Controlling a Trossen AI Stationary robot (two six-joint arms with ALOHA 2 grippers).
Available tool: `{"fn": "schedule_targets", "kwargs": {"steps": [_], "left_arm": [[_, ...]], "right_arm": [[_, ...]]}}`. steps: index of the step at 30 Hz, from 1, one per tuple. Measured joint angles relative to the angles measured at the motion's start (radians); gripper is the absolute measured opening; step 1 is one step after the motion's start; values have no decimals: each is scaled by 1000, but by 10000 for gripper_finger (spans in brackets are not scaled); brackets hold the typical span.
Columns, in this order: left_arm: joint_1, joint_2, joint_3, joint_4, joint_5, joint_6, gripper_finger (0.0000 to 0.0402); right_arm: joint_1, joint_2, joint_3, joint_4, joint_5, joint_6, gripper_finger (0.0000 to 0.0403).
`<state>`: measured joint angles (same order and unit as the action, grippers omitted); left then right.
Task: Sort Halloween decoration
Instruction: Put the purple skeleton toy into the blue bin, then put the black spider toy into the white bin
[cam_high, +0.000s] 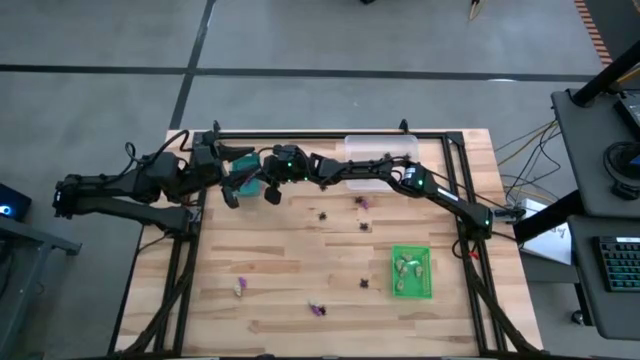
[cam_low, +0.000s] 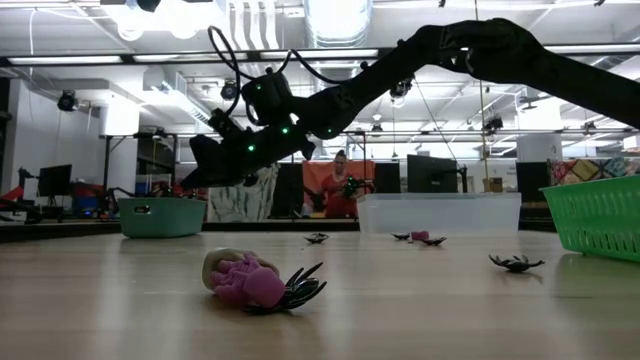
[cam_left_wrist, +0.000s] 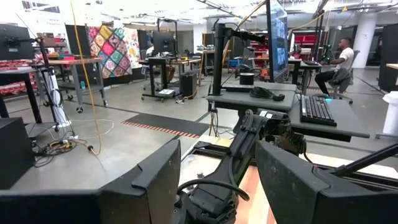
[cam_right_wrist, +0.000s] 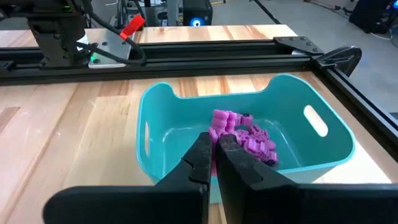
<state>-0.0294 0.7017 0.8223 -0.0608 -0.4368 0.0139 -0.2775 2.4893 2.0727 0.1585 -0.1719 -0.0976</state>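
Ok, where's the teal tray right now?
The teal tray sits at the table's far left in the high view, under the shut right tool, with purple trinkets inside.

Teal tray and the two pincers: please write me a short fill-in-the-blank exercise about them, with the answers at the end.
1. The trinkets lying in the teal tray are ____ in colour.
2. The right pincer hangs above the teal tray with its fingers ____.
3. The left pincer, raised off the table, has its fingers ____.
4. The pale trinkets lie in the bright ____ tray.

Missing words: purple; shut; open; green
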Motion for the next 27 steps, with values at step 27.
{"fn": "schedule_targets", "kwargs": {"steps": [27], "left_arm": [[0,0,0,0,0,-1,191]], "right_arm": [[0,-36,-2,-60,-29,-13,85]]}}
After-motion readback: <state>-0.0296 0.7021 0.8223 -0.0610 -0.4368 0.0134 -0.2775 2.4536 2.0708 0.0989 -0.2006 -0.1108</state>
